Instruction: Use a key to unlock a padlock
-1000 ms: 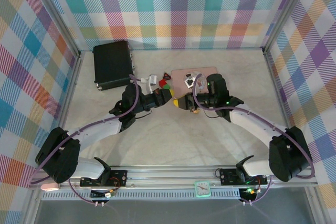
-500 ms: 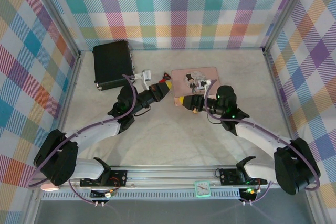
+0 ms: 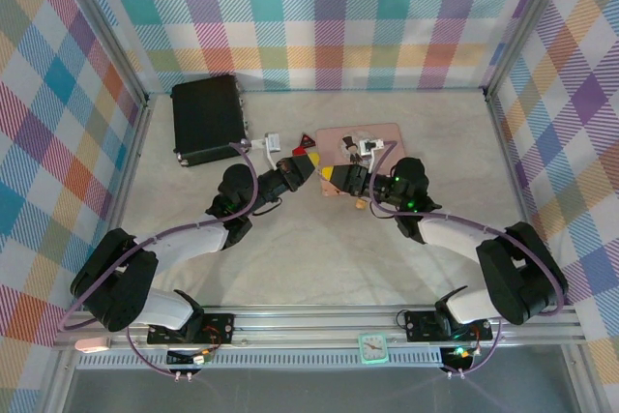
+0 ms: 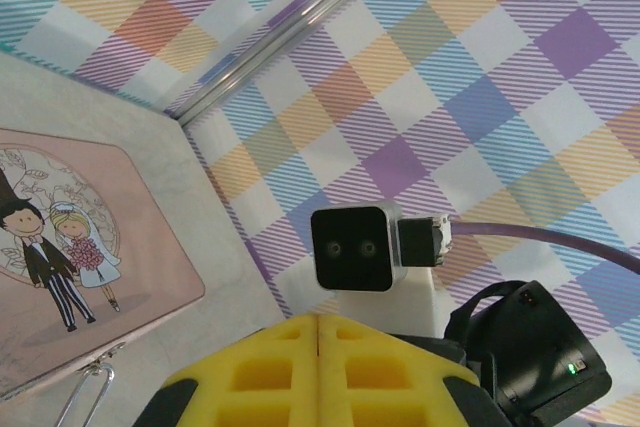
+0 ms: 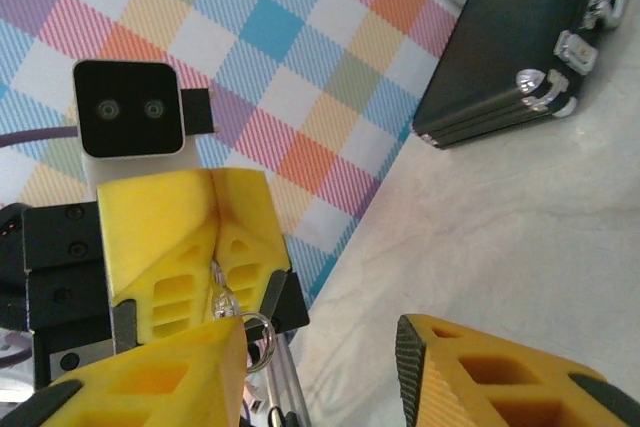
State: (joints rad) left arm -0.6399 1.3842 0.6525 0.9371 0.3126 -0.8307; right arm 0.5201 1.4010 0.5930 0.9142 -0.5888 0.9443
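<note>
The left gripper (image 5: 221, 280) is squeezed tight shut. A thin grey metal key (image 5: 224, 297) seems to be pinched between its yellow fingertips, with a small silver ring (image 5: 256, 333) beside it. The right gripper (image 5: 320, 339) faces it from the right, its fingers apart with the ring between them. They meet just near the flat pink box with a wedding picture (image 3: 382, 132). The tiny brass-coloured padlock (image 3: 360, 206) lies on the grey table (image 3: 319, 268), just beside the right arm. A black metal case (image 3: 206, 121) sits far left.

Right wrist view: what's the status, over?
Left end effector shut, pinching thin grey metal key on ring. Right end effector open, facing it. Key ring between them.
</note>
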